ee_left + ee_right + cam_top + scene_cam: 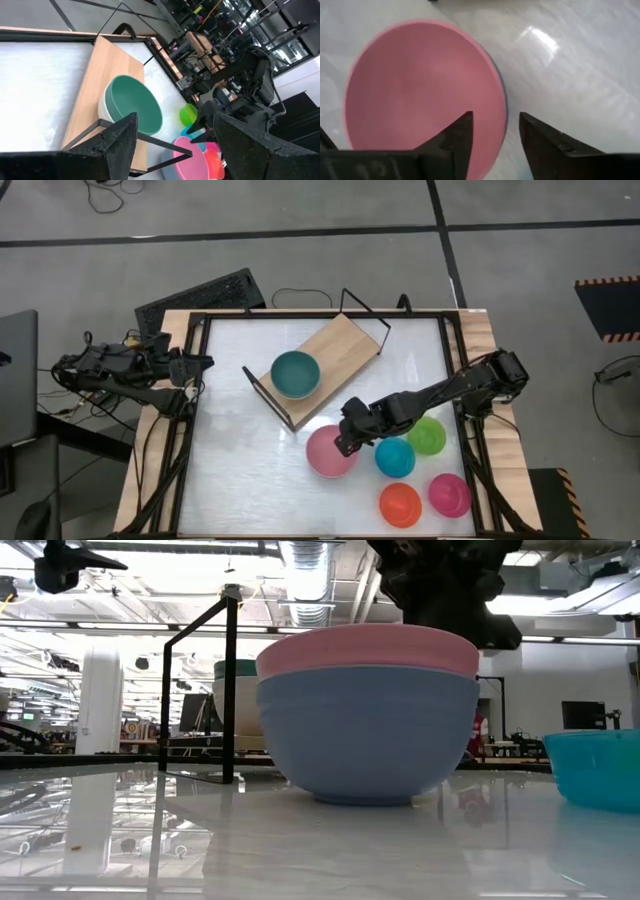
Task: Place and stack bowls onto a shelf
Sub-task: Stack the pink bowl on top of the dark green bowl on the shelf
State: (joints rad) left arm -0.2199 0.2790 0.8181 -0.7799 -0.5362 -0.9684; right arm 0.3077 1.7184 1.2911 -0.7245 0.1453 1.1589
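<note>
Right gripper (347,442) open, fingers straddling rim of pink bowl (328,452) nested in blue-grey bowl (366,740) beside shelf (325,360) end toward table's near edge; teal bowl (295,374) on shelf; left gripper (200,364) open, at table's left edge.

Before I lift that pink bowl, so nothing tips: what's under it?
The pink bowl sits nested in a blue-grey bowl standing on the table. The inside of the blue-grey bowl is covered, so unseen.
</note>
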